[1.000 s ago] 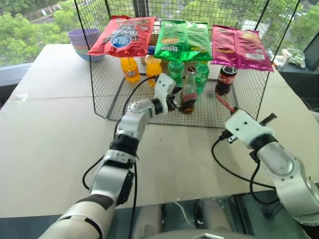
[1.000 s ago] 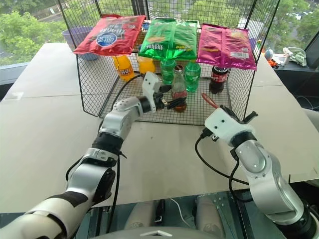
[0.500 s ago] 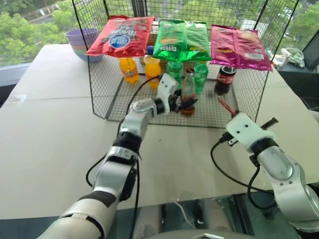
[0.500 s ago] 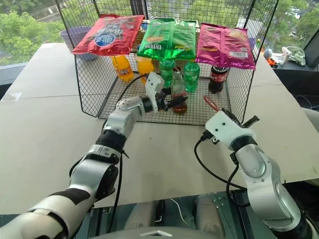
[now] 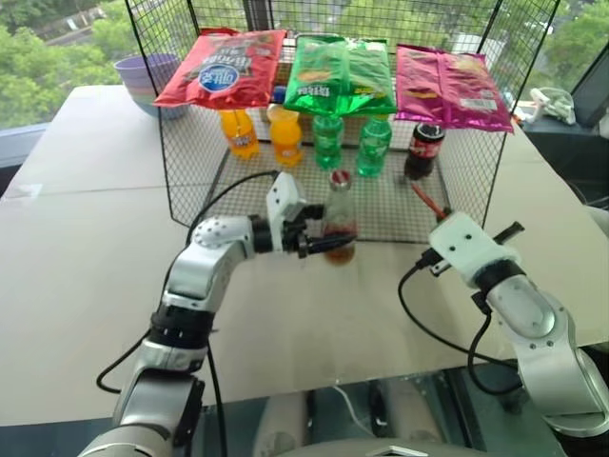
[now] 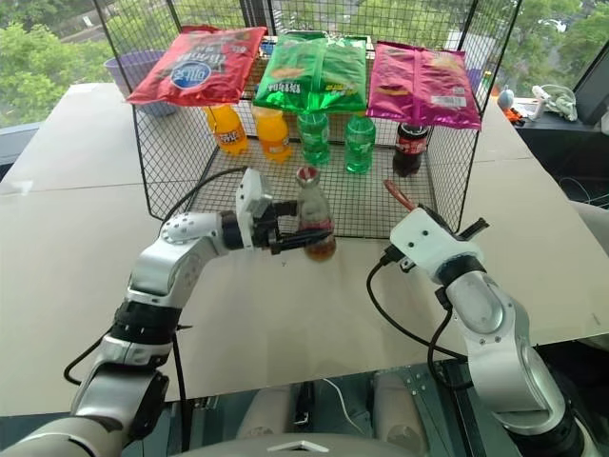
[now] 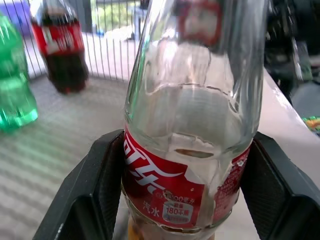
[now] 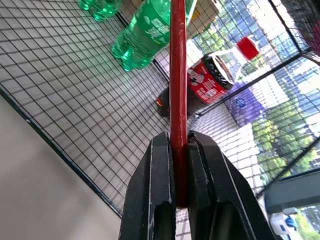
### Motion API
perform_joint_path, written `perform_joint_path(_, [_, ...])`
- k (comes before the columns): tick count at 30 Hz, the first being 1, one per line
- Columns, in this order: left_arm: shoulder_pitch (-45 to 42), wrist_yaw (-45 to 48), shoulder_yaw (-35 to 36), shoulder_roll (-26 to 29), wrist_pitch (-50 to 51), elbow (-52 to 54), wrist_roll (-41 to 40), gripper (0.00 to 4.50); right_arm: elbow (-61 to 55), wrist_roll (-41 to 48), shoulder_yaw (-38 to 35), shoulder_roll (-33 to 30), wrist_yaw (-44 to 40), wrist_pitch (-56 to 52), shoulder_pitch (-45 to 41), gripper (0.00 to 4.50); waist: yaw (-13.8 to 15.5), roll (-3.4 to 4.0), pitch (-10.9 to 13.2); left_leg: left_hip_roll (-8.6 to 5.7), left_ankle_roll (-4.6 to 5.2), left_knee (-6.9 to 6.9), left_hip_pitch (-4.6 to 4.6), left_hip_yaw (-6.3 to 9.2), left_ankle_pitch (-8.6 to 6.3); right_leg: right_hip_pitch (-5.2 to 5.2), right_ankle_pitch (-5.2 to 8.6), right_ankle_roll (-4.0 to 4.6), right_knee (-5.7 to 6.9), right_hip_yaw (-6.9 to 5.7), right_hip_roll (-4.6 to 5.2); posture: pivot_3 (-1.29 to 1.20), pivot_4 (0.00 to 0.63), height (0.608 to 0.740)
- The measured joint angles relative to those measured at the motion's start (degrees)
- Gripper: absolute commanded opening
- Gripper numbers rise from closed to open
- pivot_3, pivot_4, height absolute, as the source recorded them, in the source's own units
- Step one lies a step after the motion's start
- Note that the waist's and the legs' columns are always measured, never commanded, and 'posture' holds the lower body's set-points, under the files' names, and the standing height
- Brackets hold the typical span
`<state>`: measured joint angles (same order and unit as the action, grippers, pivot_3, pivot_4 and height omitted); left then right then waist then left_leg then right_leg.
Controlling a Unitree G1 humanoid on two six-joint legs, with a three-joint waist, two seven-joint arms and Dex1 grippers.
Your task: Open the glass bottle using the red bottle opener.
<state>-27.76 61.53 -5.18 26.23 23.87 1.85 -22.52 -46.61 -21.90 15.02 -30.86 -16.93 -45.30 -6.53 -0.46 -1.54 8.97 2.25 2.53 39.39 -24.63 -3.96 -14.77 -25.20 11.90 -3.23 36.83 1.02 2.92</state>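
Clearly glass bottle (image 7: 192,150) label reads "180" (red band)

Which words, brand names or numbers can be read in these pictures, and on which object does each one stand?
"180", with small print around it too fine to read: red label of the glass bottle, held in the left gripper.
White script logo on the same label: cut off, not readable.
Red label of the cola bottle: blurred.
Red snack bag, green snack bag, pink snack bag: print too small to read.
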Motion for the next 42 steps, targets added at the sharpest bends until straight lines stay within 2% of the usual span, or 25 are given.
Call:
perform_joint_path(6, [2.3, -0.7, 0.0, 0.3, 1.0, 3.6, -0.3, 2.66, 0.5, 0.1, 0.0, 0.8, -1.3, 1.9, 0.0, 0.00, 0.1, 0.00, 0.0, -0.01, 0.00, 0.03, 0.01, -0.01, 0.00, 0.01, 0.00, 0.00, 0.00, 0.02, 0.00, 0.00, 0.150, 0.740])
perform_joint_path(8, [2.5, -0.9, 0.0, 0.3, 1.0, 3.7, -0.3, 3.72, 0.5, 0.1, 0.0, 1.2, -1.6, 2.1, -0.1, 0.00, 0.0, 0.00, 0.0, 0.00, 0.00, 0.03, 0.02, 0.00, 0.00, 0.01, 0.00, 0.00, 0.01, 0.01, -0.02, 0.00, 0.150, 0.740])
perform_joint_path(10, [2.6, -1.0, 0.0, 0.1, 0.8, 3.7, -0.4, 4.28, 0.6, 0.1, 0.0, 1.8, -1.9, 2.5, -0.1, 0.00, 0.0, 0.00, 0.0, 0.00, 0.00, 0.03, 0.02, -0.01, 0.00, 0.01, -0.01, 0.00, 0.01, 0.02, -0.02, 0.00, 0.150, 0.740])
perform_joint_path(36, [1.1, -2.1, 2.0, 1.0, 3.3, 6.0, -6.0, 4.28, 1.8, 0.0, -0.5, 2.8, -2.8, 4.1, -1.3, 0.00, -0.1, 0.01, 0.0, 0.00, -0.02, 0.03, 0.06, -0.01, 0.01, 0.03, -0.01, -0.01, 0.03, 0.03, -0.02, 0.00, 0.150, 0.740])
perform_joint_path(39, [1.1, -2.3, 1.4, 0.8, 3.3, 6.0, -6.0, 3.47, 1.8, 0.0, -0.8, 3.1, -2.9, 4.9, -1.5, 0.00, 0.0, 0.01, 0.0, -0.01, -0.02, 0.03, 0.06, -0.01, 0.01, 0.04, -0.01, 0.00, 0.03, 0.02, -0.02, 0.00, 0.150, 0.740])
perform_joint_path(41, [1.0, -2.4, 0.7, 0.7, 3.3, 6.0, -5.8, 2.53, 1.8, 0.0, -0.8, 3.2, -2.9, 5.6, -1.5, 0.00, -0.1, 0.01, 0.0, -0.01, -0.02, 0.03, 0.06, -0.02, 0.01, 0.04, -0.02, -0.01, 0.03, 0.03, -0.02, 0.00, 0.150, 0.740])
perform_joint_path(42, [0.9, -2.6, 0.6, 0.6, 3.1, 6.0, -5.7, 2.23, 1.8, 0.0, -0.8, 3.3, -3.0, 5.8, -1.6, 0.00, -0.1, 0.01, 0.0, -0.01, -0.02, 0.03, 0.06, -0.01, 0.01, 0.04, -0.02, -0.01, 0.03, 0.03, -0.02, 0.00, 0.150, 0.740])
